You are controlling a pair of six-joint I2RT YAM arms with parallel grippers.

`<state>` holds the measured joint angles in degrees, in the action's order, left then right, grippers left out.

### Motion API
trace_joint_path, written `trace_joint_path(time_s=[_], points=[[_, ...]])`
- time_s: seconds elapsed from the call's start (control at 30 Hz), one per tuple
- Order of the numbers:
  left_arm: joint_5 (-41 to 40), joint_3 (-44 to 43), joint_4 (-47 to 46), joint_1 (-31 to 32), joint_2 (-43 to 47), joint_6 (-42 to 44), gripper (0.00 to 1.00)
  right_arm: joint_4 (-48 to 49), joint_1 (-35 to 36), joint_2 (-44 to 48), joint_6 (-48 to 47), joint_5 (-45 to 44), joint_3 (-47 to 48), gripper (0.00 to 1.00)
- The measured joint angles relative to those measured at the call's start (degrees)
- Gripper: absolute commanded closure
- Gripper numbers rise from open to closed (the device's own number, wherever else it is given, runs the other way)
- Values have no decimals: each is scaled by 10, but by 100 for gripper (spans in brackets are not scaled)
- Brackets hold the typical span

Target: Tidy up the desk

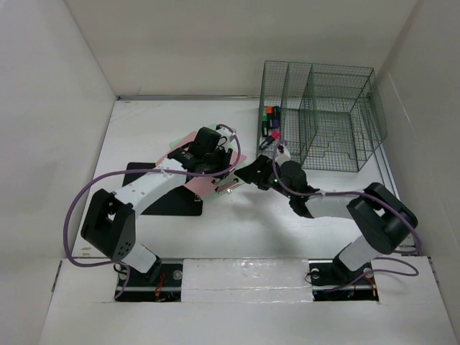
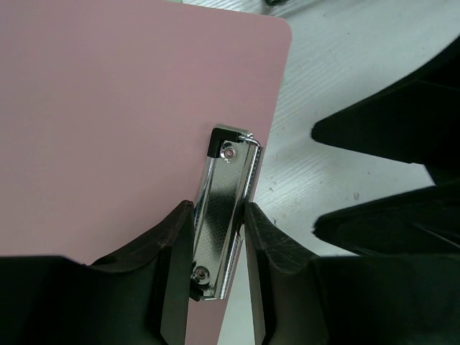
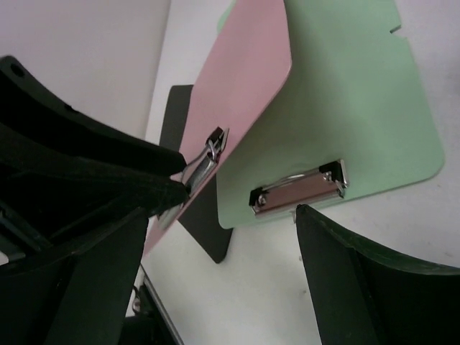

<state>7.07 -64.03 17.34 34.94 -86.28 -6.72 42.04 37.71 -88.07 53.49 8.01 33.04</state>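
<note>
My left gripper [image 2: 221,241] is shut on the metal clip [image 2: 228,210] of a pink clipboard [image 2: 129,129] and holds that end tilted up off the white desk [image 1: 287,230]. In the top view the left gripper [image 1: 220,177] is at mid-desk. A green clipboard [image 3: 345,108] lies flat under the pink one [image 3: 244,79], its own clip [image 3: 298,190] near my right gripper. My right gripper [image 3: 223,269] is open and empty, just right of the clipboards [image 1: 253,172]. A black clipboard [image 1: 169,198] lies at the bottom of the pile.
A dark wire-mesh organizer [image 1: 327,115] stands at the back right, with several markers [image 1: 269,121] in its left side. White walls border the desk. The right gripper's black fingers [image 2: 388,133] show close to the pink clipboard's clip edge.
</note>
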Motion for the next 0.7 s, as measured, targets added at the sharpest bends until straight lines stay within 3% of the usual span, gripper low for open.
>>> trace_joint_path(time_s=[0.27, 0.43, 0.67, 0.7], points=[[22, 14, -7, 0, 15, -4, 100, 120, 12, -108, 81, -16, 35, 20], [33, 14, -14, 0, 24, -6, 100, 130, 20, -134, 94, -27, 53, 30], [34, 14, -13, 0, 26, -7, 100, 142, 28, -162, 108, -36, 69, 31], [34, 14, -12, 0, 26, -7, 100, 144, 30, -165, 110, -40, 68, 36]])
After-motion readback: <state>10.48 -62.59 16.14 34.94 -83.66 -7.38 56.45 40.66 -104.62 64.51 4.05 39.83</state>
